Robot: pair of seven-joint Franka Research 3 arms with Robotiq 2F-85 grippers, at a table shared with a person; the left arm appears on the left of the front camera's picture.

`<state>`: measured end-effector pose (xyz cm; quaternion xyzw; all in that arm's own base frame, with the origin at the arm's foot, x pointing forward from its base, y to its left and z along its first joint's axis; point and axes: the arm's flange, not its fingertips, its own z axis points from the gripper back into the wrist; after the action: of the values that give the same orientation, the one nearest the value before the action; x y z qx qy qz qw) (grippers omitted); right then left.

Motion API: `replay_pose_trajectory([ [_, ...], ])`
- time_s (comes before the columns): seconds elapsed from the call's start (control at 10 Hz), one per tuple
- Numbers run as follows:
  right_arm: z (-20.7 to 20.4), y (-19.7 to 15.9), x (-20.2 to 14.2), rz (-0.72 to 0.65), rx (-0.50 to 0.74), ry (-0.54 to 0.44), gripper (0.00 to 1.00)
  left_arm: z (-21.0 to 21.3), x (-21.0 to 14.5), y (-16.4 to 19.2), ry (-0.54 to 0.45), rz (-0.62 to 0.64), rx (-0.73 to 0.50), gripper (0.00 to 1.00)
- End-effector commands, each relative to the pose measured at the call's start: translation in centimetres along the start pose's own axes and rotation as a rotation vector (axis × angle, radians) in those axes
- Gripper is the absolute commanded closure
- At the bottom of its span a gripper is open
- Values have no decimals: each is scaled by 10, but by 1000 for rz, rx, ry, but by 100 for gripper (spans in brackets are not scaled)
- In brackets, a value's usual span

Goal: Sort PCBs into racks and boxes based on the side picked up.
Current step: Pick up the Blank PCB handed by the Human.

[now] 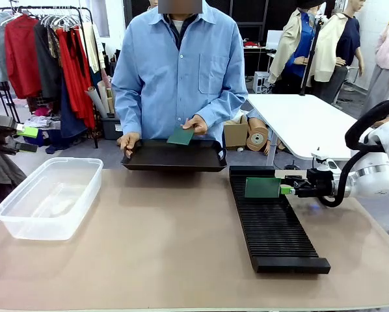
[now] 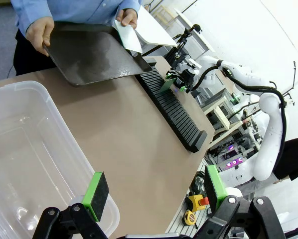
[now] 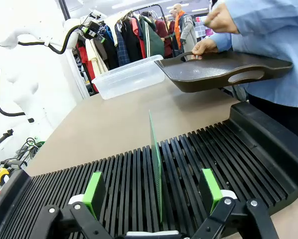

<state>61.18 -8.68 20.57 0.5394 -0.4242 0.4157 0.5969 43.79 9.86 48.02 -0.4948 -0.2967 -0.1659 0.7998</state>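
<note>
Your right gripper [image 1: 285, 189], jaws apart, straddles a PCB [image 1: 263, 187]; a far slot of the rack [image 1: 279, 240] holds it upright. Your left gripper [image 2: 154, 191], also apart, hovers over the box [image 2: 39, 99].

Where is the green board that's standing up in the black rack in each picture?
Front view: the PCB stands right of centre, in the rack, at the end nearest the person.
Left wrist view: small, upper middle, at the rack's end near the tray.
Right wrist view: seen edge-on, bottom centre, in a rack slot.
Shared landmark: the black tray that the person holds.
</note>
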Motion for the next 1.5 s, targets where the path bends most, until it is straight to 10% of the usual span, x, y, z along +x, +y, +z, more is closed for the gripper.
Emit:
replay_pose_trajectory([
  [0.0,0,0,1,5,-3,2,0,1,0,-1,-5,-2,-5,0],
  [0.8,-12,33,90,-34,12,10,0,1,0,-1,-5,-2,-5,0],
  [1.4,-45,147,145,-302,-7,-35,0,1,0,-1,-5,-2,-5,0],
])
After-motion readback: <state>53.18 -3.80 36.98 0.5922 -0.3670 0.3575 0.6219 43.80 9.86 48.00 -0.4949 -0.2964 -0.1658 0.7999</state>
